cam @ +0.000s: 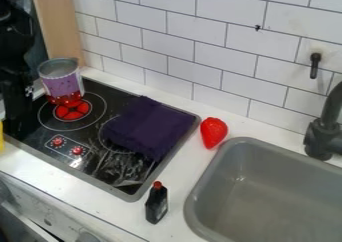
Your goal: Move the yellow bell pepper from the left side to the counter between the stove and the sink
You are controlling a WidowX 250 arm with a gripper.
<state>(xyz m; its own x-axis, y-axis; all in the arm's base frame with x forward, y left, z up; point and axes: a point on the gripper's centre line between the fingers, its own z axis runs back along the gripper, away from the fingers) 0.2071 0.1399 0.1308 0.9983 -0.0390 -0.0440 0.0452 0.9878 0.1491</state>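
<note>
Gripper (16,117) at the view's left edge, hanging low over the left side of the black cooktop (120,178); cannot tell whether it is spread or pressed together. Nearest item: purple-and-red can (62,85), just to its right, mouth upward, base overlapping the far part of the red burner mark (73,110). Contact between gripper and can: cannot tell.

Can's far side faces the cooktop's back edge, with a counter strip and the tiled wall (175,52) beyond; a wooden panel (57,21) rises behind it.

Dark purple cloth (150,127) lies on the cooktop's right half, near the right rim. Between can and cloth: a stretch of black glass. Two red knob marks (68,146) sit nearer the camera, left of the cloth.

Counter (179,173) runs between cooktop and grey sink (257,186). On it: red strawberry (214,132), near the sink's far left corner; dark bottle (157,204) with red cap, upright, just beside the cooktop's near right corner. Black faucet (325,131) stands behind the sink.
</note>
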